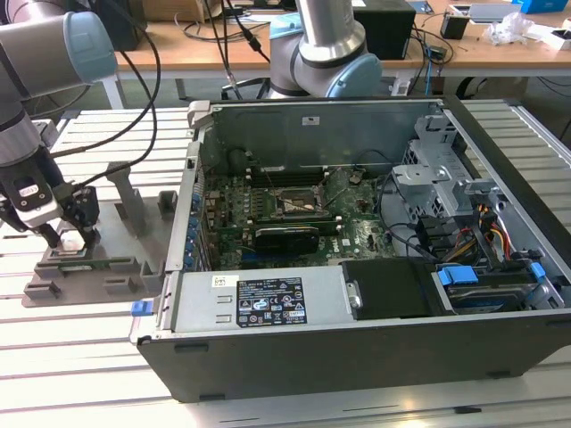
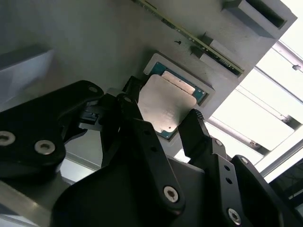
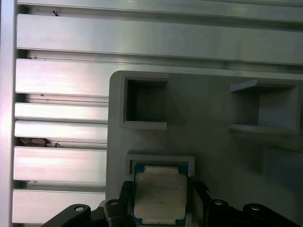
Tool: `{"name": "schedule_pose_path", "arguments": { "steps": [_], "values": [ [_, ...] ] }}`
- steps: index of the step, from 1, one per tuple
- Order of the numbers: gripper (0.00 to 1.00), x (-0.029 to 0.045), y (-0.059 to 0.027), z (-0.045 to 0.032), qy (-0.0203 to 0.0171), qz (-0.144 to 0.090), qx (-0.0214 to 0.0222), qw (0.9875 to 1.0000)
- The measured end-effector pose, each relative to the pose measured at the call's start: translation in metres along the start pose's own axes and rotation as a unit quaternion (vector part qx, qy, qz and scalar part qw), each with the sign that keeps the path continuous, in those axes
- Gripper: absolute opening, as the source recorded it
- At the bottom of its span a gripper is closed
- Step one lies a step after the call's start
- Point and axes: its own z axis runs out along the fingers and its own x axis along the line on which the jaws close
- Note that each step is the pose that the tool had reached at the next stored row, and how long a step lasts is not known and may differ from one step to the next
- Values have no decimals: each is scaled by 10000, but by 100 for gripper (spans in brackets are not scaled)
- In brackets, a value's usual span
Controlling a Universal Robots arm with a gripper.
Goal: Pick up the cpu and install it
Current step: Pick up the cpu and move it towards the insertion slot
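Straddling cpu (image 3: 160,195), hand (image 2: 161,109) spread, grey tray (image 3: 208,109)

the cpu (image 2: 168,101) has a smooth silver-grey metal lid with a dull satin sheen and a thin blue-green edge. the tray (image 3: 213,109) is matt grey plastic, faintly grainy. the gripper (image 2: 163,111) is black and semi-matt, set with bright metal screws (image 2: 171,193). the desk (image 3: 142,38) is ribbed bare metal, brushed and reflective. the computer case (image 1: 312,125) is dull grey sheet metal.

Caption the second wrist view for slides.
Black gripper straddles the flat silver-lidded square cpu seated in its grey plastic tray.
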Motion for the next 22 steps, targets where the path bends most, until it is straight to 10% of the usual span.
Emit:
{"name": "schedule_pose_path", "arguments": {
  "steps": [22],
  "values": [
    [55, 4, -12, 46, 1, -8, 0, 10000]
  ]
}}
